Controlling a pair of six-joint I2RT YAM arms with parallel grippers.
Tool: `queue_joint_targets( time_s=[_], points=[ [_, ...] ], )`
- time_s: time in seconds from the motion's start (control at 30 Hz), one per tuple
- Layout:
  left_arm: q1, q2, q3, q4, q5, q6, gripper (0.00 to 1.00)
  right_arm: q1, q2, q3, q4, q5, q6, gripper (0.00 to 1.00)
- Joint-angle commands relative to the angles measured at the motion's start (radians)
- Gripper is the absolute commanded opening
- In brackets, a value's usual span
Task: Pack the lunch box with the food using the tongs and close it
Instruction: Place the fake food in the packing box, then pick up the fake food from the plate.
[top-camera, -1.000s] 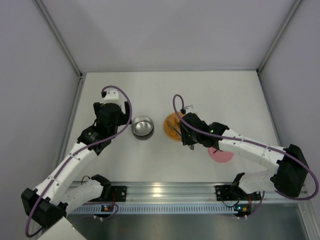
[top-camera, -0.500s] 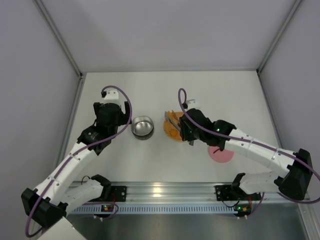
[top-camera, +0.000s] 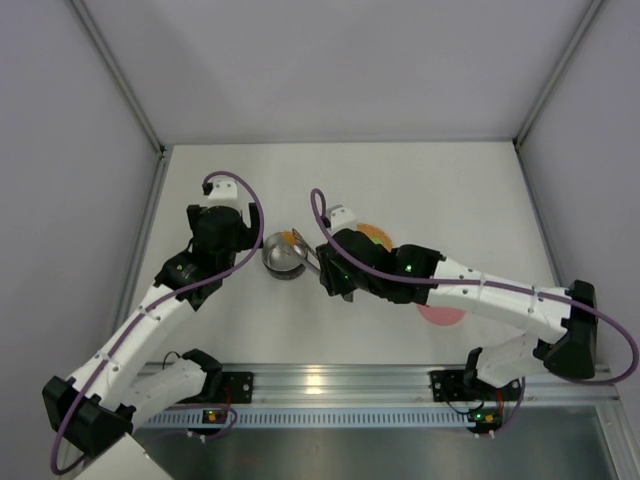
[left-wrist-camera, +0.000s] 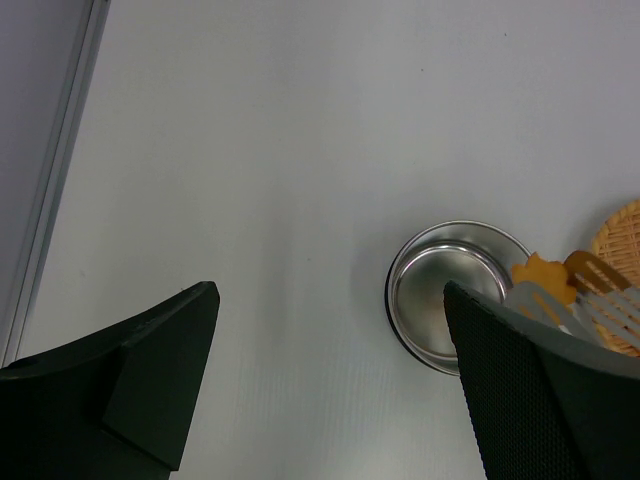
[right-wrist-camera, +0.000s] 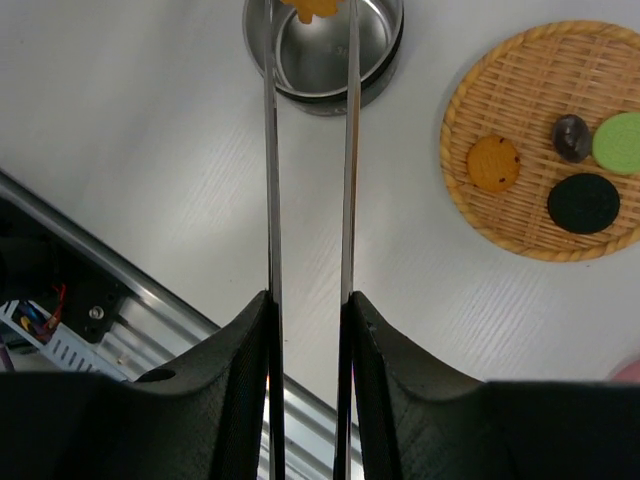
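Jaws of the right gripper (right-wrist-camera: 308, 300) clamp the tongs (right-wrist-camera: 350, 150), whose long arms point straight ahead, tips pinching an orange food piece (right-wrist-camera: 314, 8) over the lunch box (right-wrist-camera: 330, 62) rim, while the left gripper (left-wrist-camera: 328, 290) gapes empty beside it.

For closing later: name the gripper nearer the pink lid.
Right. The right gripper, holding the tongs, is left of the pink lid; the left gripper sits beyond the bowl, farther left.
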Motion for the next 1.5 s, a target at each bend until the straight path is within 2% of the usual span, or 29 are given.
queue_joint_targets(
  time_s=[0.0, 0.13, 0.37, 0.6, 0.83, 1.0, 1.17, 1.47],
  points=[
    [-0.002, -0.004, 0.034, 0.004, -0.008, 0.009, 0.99, 0.040, 0.051, 0.061, 0.004, 0.035, 0.007, 0.18],
    [-0.002, -0.007, 0.034, 0.006, -0.008, 0.009, 0.99, 0.049, 0.095, 0.072, 0.006, 0.035, 0.007, 0.21],
    [-0.004, -0.006, 0.034, 0.006, -0.010, 0.010, 0.99, 0.052, 0.117, 0.091, 0.004, 0.035, -0.003, 0.40],
    [-0.004, -0.004, 0.034, 0.006, -0.008, 0.009, 0.99, 0.052, 0.111, 0.095, 0.000, 0.041, -0.006, 0.49],
    [-0.002, -0.007, 0.035, 0.004, -0.010, 0.009, 0.99, 0.039, 0.037, 0.074, -0.078, 0.172, 0.021, 0.50],
    [-0.004, -0.010, 0.035, 0.003, -0.005, 0.009, 0.99, -0.023, -0.131, -0.063, -0.109, 0.194, 0.058, 0.49],
    [-0.002, -0.009, 0.037, 0.004, 0.000, 0.007, 0.99, -0.073, -0.230, -0.182, -0.157, 0.219, 0.093, 0.45],
    [-0.002, -0.009, 0.037, 0.004, 0.000, 0.007, 0.99, -0.124, -0.214, -0.299, -0.115, 0.194, 0.096, 0.39]
  ],
)
